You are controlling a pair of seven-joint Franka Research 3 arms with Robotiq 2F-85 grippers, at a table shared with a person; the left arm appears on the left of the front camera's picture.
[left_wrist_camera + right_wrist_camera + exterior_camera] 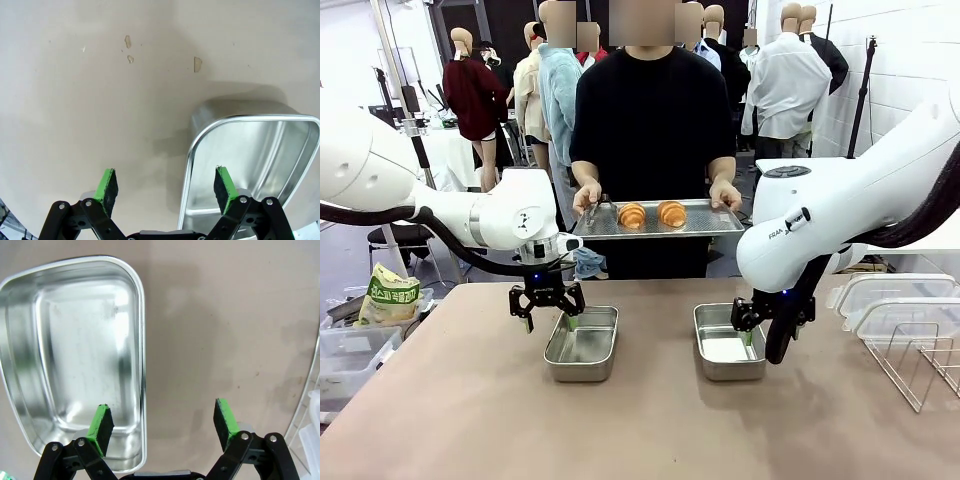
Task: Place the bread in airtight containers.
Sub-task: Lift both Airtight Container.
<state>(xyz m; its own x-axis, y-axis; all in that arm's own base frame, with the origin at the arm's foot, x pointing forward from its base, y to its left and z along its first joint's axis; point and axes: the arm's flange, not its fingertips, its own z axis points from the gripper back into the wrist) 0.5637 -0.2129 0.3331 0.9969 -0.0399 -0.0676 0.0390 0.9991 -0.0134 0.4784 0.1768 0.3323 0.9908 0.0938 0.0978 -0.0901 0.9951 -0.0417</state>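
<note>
Both released, my left pincer point(550, 314) and right pincer point(762, 332) straddle rims of the left tub point(585, 352) and right tub point(723, 352); lifting could snag them.

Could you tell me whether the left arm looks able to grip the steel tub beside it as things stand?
Probably yes: the left gripper hangs open across the tub's side rim, one finger on each side, nothing between.

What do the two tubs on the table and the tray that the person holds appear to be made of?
Left tub and right tub: most likely stainless steel with a satin sheen; the walls give soft mirror-like reflections and the rims are rolled. Tray: also silvery metal, steel or aluminium perhaps; it gleams grey, but the alloy cannot be told.
</note>
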